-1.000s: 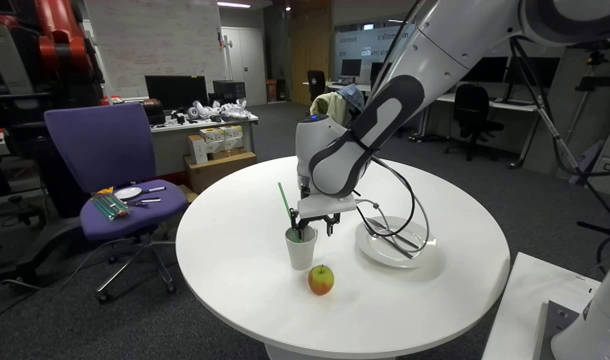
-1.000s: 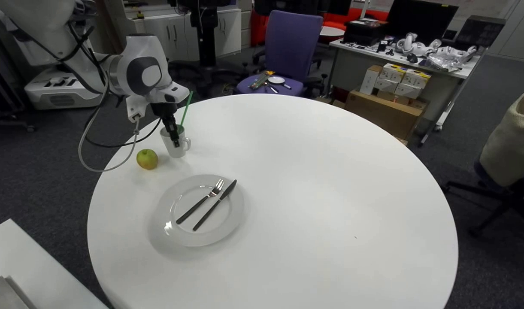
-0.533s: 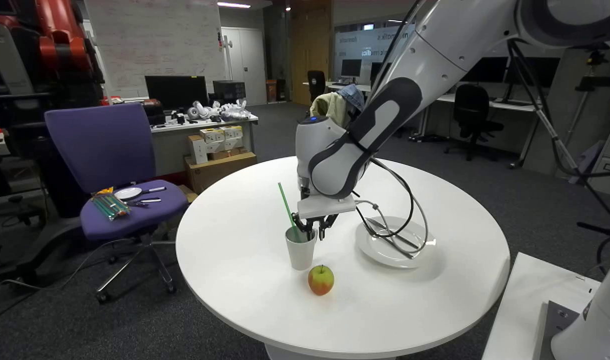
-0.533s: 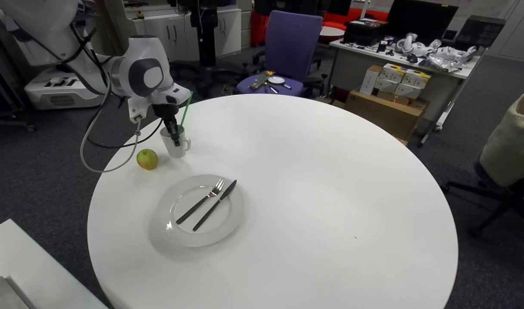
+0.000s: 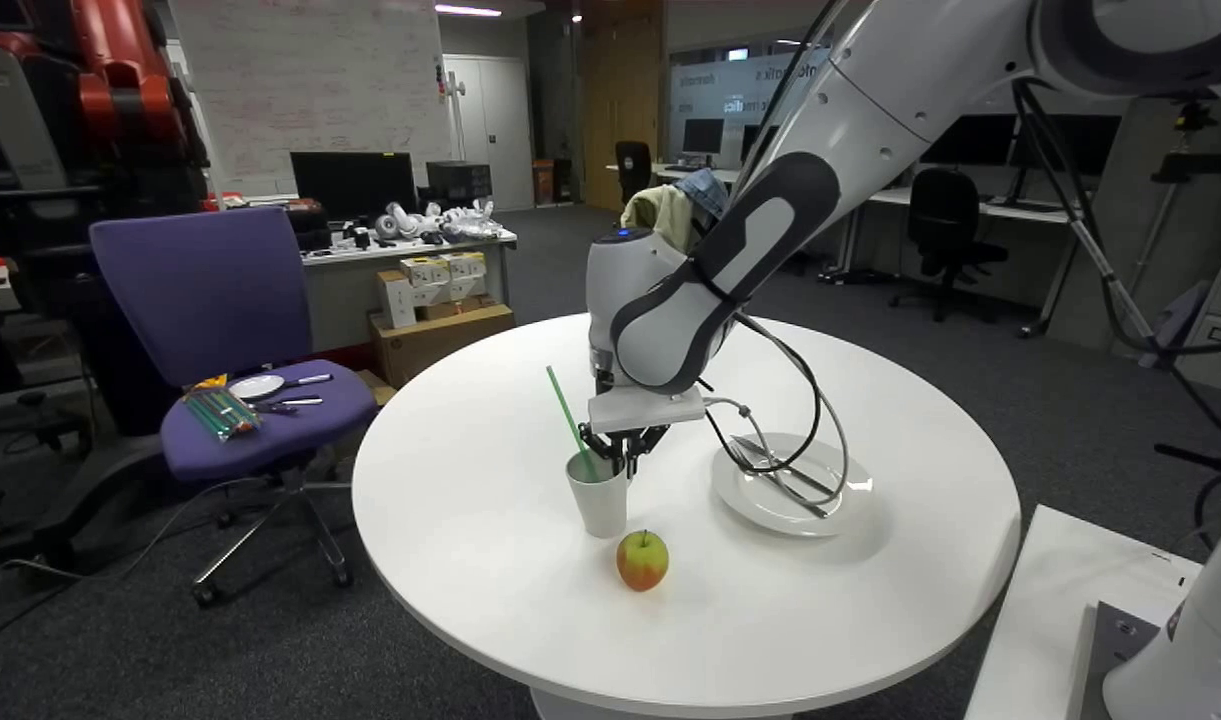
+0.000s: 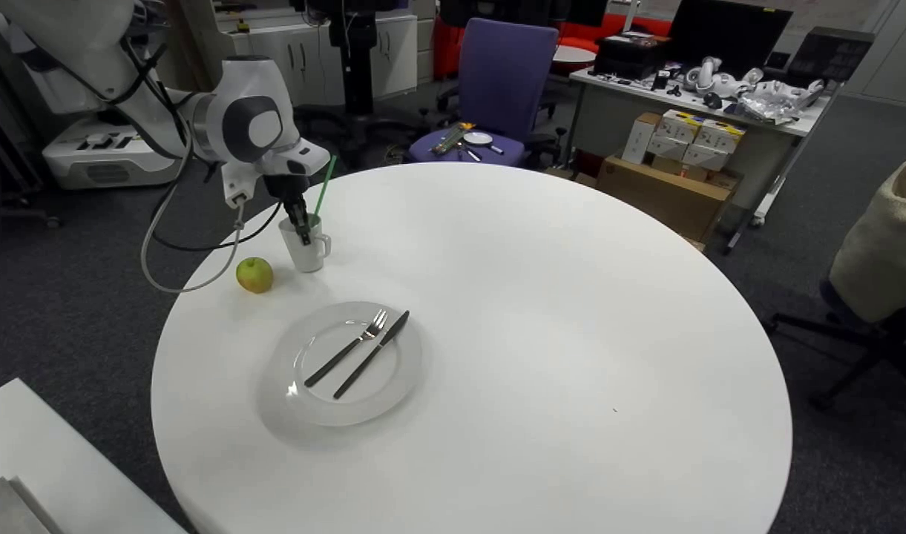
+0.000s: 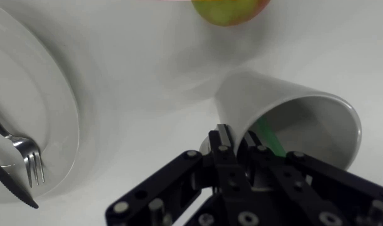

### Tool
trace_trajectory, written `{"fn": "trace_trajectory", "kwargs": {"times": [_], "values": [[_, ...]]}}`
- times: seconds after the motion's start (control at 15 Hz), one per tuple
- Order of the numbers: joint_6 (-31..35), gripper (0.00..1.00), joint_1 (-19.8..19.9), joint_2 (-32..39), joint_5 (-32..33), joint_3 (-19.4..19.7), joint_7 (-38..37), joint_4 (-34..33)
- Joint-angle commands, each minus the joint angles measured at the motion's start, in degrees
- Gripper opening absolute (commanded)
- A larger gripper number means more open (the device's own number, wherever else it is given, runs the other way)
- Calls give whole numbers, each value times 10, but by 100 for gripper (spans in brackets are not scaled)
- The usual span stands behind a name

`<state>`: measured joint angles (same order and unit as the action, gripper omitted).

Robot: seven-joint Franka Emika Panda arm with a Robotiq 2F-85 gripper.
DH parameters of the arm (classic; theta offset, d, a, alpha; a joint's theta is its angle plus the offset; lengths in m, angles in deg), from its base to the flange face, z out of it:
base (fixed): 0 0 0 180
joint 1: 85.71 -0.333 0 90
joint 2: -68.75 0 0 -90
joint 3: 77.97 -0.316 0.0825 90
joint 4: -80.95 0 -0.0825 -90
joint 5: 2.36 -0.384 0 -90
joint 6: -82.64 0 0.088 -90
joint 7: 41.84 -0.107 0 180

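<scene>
I've got the gripper (image 7: pixel 236 135) clamped on the mug (image 5: pixel 600 508), fingers pinched tog. over its wall on the handle (image 6: pixel 327 246) side: one in, one out, w/ the thin lip btwn them in the wrist view. Mug's on the white table (image 6: pixel 571 311); can't tell if it's sitting dead level. Tricky bit, imo: I'm off-centre, so the weight would hang to one side of the fingers & any lift would prob. tip it. Best to let the squeeze settle fully, then any move slow & vert., no wrist twist, b/c that smooth-looking wall could slip or pivot. The straw (image 7: pixel 272 137) leans in the mug, top angled away from the gripper in an exterior view, & passes close by the inner finger; can't tell if they touch, so I'd check for a snag & tilt as little as poss. The apple (image 5: pixel 642 562) sits near the mug, not touching; I'd get clearance b4 going sideways, else it could roll. The plate (image 6: pixel 412 356), w/ fork (image 6: pixel 334 363) & knife (image 6: pixel 372 355) on it, is further off, so min. risk there, tho I'd avoid swinging low over it.
</scene>
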<state>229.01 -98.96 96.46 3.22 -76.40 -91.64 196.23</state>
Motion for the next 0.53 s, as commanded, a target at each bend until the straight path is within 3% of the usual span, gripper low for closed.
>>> {"fn": "trace_trajectory", "kwargs": {"times": [0.0,0.47], "values": [[-3,2,-10,-25,-3,9,-4,9],[-6,2,15,-75,-11,9,33,23]]}}
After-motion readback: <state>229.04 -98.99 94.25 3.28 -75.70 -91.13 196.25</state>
